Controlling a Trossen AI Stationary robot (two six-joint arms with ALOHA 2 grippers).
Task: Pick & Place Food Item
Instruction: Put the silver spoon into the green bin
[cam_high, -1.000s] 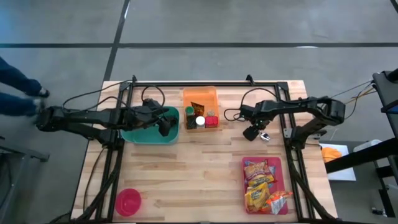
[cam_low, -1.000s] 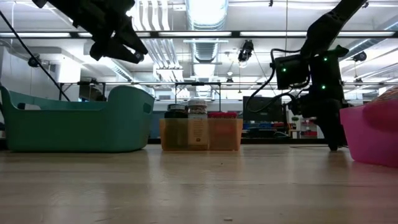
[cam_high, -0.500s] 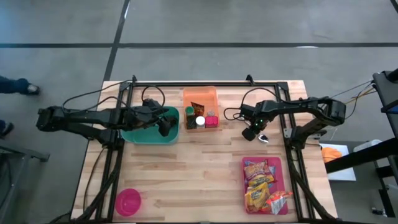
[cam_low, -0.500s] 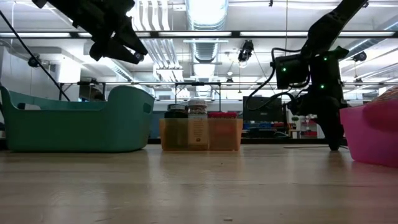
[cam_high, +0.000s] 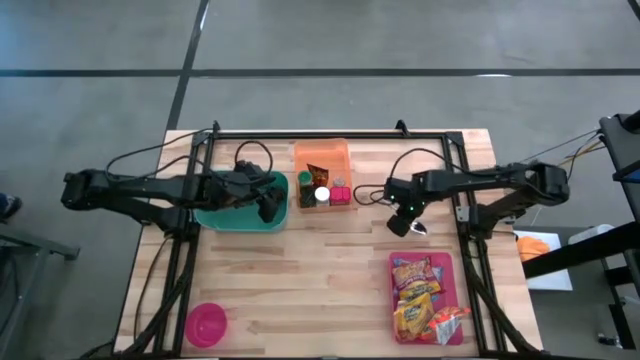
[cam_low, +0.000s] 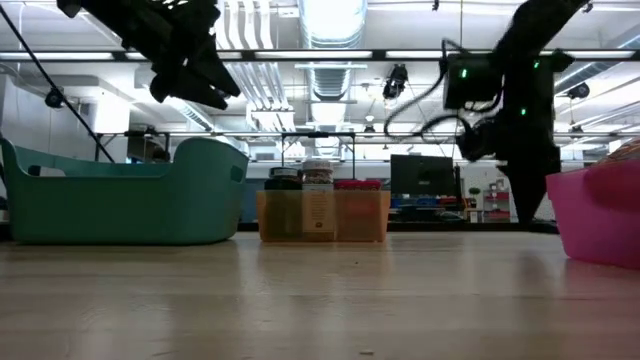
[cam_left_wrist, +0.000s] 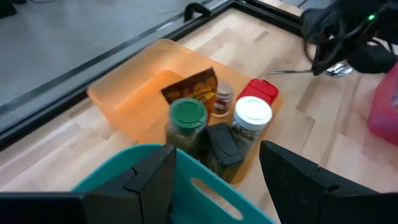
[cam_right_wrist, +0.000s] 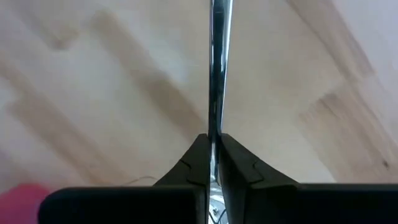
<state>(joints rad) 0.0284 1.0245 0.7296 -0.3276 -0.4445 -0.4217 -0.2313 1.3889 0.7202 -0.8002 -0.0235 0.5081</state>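
The right pincer (cam_high: 402, 222), at centre right, is pinching a thin metal utensil (cam_right_wrist: 216, 74) edge-on; it could twist loose. The left pincer (cam_high: 268, 206) is hovering spread over the teal bin (cam_high: 215, 217). Snack packets are filling the pink tray (cam_high: 395, 268), lower right; jars are crowding the orange tray (cam_high: 322, 150).

Top-down shot of a wooden desk (cam_high: 300, 270) with a black frame. Left tool (cam_high: 268, 207) hangs over the right end of the teal bin (cam_high: 225, 217). Next to that, an orange tray (cam_high: 322, 153) with jars and a red thing. Right tool (cam_high: 399, 224) sits over bare wood near mid-desk, something shiny just beside it. Pink tray (cam_high: 426, 262) of snack bags front right, pink bowl (cam_high: 206, 325) front left.
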